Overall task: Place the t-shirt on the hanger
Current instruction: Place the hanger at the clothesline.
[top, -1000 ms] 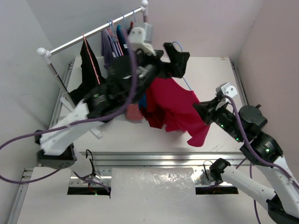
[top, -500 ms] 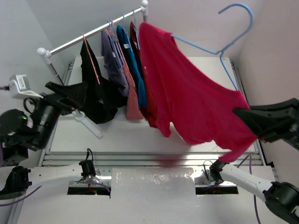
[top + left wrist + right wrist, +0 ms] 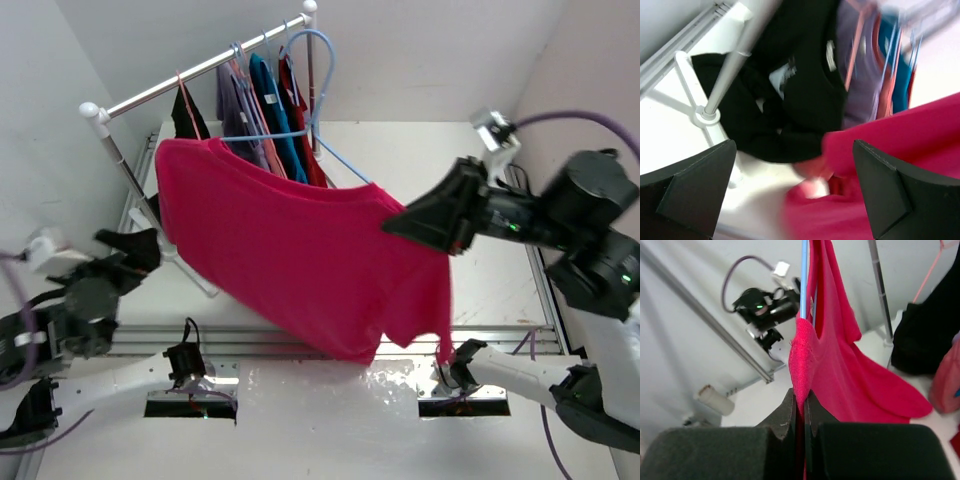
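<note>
The magenta t-shirt [image 3: 300,250] hangs spread on the pale blue hanger [image 3: 345,163], whose hook rises beside the rack's far end. My right gripper [image 3: 395,222] is shut on the shirt's right shoulder and holds shirt and hanger in the air. In the right wrist view the jaws [image 3: 801,400] pinch the shirt fabric [image 3: 840,355], with the blue hanger wire [image 3: 803,285] running up from them. My left gripper [image 3: 135,245] is open and empty at the lower left, apart from the shirt. Its wrist view [image 3: 795,185] shows the blurred shirt [image 3: 900,140] ahead.
A clothes rail [image 3: 200,72] at the back carries several shirts on hangers, a black one [image 3: 185,120] leftmost, then purple, teal and dark red. Its upright post [image 3: 130,175] stands near my left gripper. The black shirt [image 3: 805,90] fills the upper middle of the left wrist view.
My right arm has swung the shirt and hanger from the far right to the left, bringing the hook up by the rail. My left arm has drawn back to the lower left.
</note>
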